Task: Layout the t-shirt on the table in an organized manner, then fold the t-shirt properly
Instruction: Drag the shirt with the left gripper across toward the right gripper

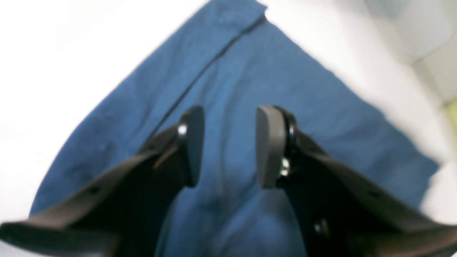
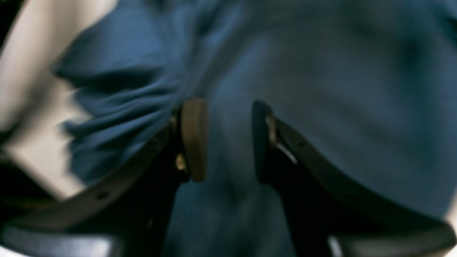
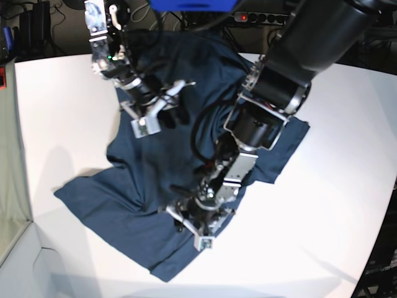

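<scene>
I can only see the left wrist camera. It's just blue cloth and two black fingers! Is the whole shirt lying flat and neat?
Observer: Not yet. The base view shows the t-shirt spread crookedly on the table, with wrinkles through its middle.
Operator: Where's the other arm? I can't see it at all!
Observer: The right gripper is over the far part of the shirt, away from yours. Its wrist view shows the jaws apart, with bunched folds of cloth beside them.
</scene>
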You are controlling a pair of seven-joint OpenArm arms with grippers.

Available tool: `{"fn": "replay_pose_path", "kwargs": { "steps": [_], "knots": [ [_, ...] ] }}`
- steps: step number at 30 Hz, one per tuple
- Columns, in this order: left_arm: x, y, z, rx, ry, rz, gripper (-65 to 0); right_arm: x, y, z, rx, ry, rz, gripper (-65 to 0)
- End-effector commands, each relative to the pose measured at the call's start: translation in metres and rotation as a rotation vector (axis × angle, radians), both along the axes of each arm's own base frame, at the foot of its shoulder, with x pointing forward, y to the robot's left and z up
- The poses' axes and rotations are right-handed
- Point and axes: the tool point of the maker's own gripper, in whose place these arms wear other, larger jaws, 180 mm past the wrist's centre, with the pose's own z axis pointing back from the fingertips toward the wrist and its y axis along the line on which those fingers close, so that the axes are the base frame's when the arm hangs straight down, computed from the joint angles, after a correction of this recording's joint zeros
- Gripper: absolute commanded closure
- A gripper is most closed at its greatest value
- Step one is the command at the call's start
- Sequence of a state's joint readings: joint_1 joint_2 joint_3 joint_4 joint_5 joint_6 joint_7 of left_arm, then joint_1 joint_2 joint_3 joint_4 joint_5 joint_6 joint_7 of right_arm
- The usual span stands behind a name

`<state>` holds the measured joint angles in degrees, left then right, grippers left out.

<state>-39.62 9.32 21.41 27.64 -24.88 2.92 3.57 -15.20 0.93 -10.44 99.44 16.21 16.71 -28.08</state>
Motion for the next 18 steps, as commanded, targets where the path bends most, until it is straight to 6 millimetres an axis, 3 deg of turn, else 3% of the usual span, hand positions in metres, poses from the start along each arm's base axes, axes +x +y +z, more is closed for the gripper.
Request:
{"fn": "replay_pose_path", "kwargs": {
  "steps": [1,4,8,15,18],
  "knots": [
    [0.021,0.005,0.03,0.025,-0.105,0.005,-23.5,0.006,0.006,0.015,0.025,-0.05,0.011,-18.8],
    [0.015,0.011,0.011,0.096,-0.114,-0.01,-23.5,-0.002,0.022,0.012,0.034,-0.029,0.056,-18.8],
    [0.01,0.023,-0.005,0.129,-0.095,0.001,-23.5,-0.005,0.024,0.001,0.024,0.004,0.069,-18.8],
    [0.0,0.073,-0.035,0.19,-0.043,0.048,-23.5,-0.001,0.002,-0.03,-0.052,0.059,0.078,-18.8],
    [-0.016,0.091,-0.059,0.216,-0.001,0.059,-23.5,0.002,-0.013,-0.047,-0.099,0.09,0.082,-18.8]
  ]
}}
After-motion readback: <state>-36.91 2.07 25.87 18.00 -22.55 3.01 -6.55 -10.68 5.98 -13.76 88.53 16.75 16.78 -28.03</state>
